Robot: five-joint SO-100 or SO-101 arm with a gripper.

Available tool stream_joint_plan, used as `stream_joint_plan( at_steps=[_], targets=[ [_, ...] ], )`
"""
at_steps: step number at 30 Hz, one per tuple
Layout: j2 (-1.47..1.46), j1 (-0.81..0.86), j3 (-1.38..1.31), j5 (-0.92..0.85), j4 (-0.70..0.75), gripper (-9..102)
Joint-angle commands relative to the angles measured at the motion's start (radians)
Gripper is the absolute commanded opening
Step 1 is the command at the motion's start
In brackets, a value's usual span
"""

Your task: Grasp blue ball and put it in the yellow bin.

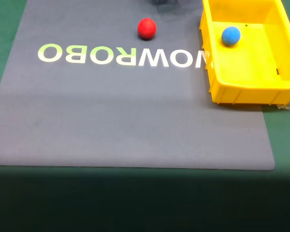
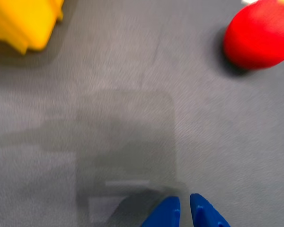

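Blue ball [image 1: 230, 36] sits inside yellow bin [image 1: 253, 92], near its far-left inner corner in fixed view. Bin stands at right edge of grey mat [image 1: 130, 121]; red ball [image 1: 146, 28] on mat left of bin, above pale upside-down lettering [image 1: 121, 54]. Wrist view adds my pincer [image 2: 185, 213]: blue tips nearly together, narrow gap, nothing between them, low over mat. Bin corner top left there, red ball top right.
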Motion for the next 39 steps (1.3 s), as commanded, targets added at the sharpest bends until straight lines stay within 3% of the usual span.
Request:
stream_joint_plan(
  at_steps=[1,19,39],
  targets=[
    [0.040,0.008,0.008,-0.006,0.040,0],
    [0.163,0.029,0.115,-0.017,0.247,0],
    [0.163,0.028,0.115,0.052,0.259,0]
  ],
)
